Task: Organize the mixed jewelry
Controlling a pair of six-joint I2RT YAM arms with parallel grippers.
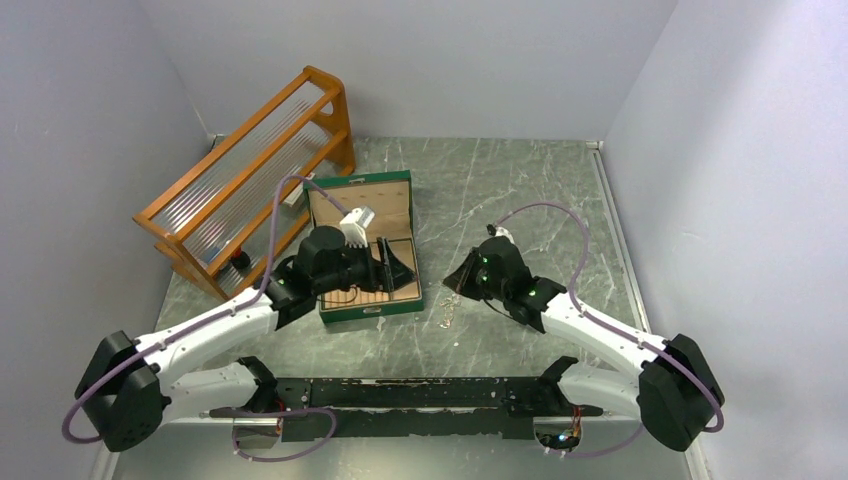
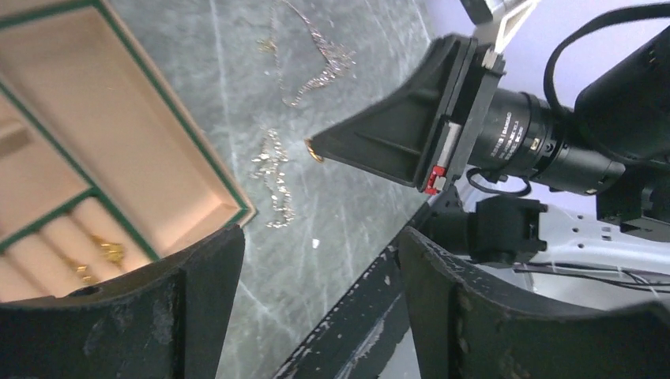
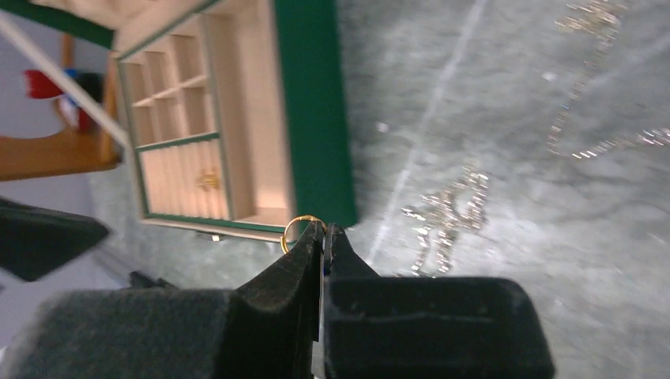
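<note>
Right pincer (image 3: pixel 324 231): clenched on gold ring (image 3: pixel 294 227)
Left pincer (image 2: pixel 320 304): released, over green box (image 2: pixel 118 118)
Chains (image 2: pixel 272 178): loose on counter (image 2: pixel 237 63)

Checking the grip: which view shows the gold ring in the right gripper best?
Right wrist: the ring sits large, pinched by the right gripper. Left wrist shows it smaller; the top view doesn't resolve it.

In the top view, the green jewelry box (image 1: pixel 372 309) is partly covered by the left gripper (image 1: pixel 398 263), and the loose jewelry (image 1: pixel 445 315) on the table (image 1: pixel 520 200) is too small to be told apart. In the right wrist view, the chains (image 3: pixel 446 213) are smeared by blur, the gold ring (image 3: pixel 294 227) is plainly in view at the right gripper's fingertips, and the box is cut off by the top edge.
</note>
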